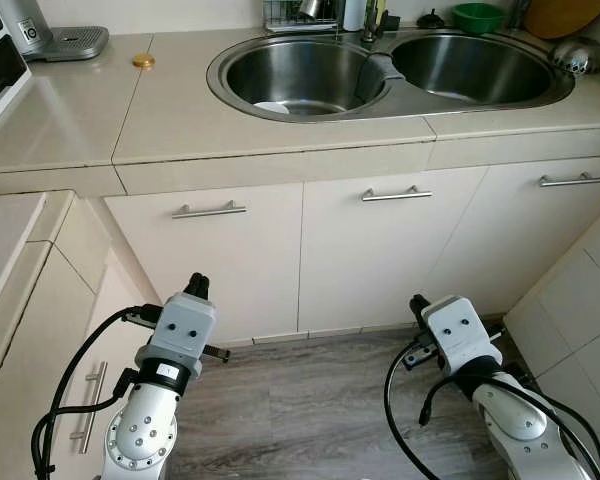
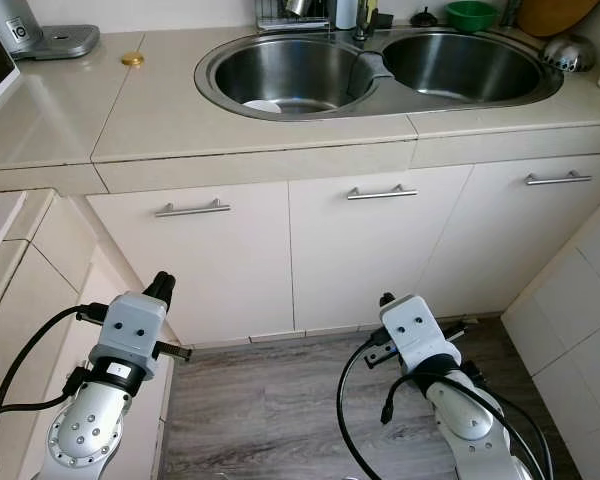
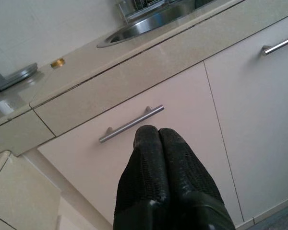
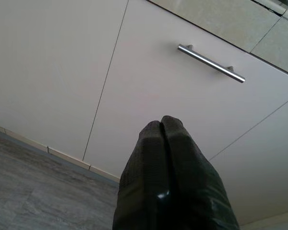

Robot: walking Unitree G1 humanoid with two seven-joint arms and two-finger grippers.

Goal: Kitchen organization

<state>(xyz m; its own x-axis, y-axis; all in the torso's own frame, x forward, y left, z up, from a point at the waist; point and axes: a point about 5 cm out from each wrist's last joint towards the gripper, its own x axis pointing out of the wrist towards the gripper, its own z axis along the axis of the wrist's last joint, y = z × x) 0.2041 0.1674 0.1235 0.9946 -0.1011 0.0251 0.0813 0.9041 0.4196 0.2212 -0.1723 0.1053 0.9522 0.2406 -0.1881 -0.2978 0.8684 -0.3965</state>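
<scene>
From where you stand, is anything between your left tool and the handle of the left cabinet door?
Nothing visible. The left tool, fingers shut, points up at the cabinet handle with open air between them. The right tool hangs low before the middle door.

Two steel sink basins sit in the table, the left basin (image 1: pixel 298 72) and the right basin (image 1: pixel 470 66). Three cabinet doors run below it, each with one bar handle: left handle (image 1: pixel 209 210), middle handle (image 1: pixel 396 194), right handle (image 1: pixel 571 180). One green bowl (image 1: pixel 477 16) stands far right, one gold lid (image 1: pixel 143 61) far left. Two claws hang near: left claw (image 1: pixel 197 286), right claw (image 1: pixel 419 302).
</scene>
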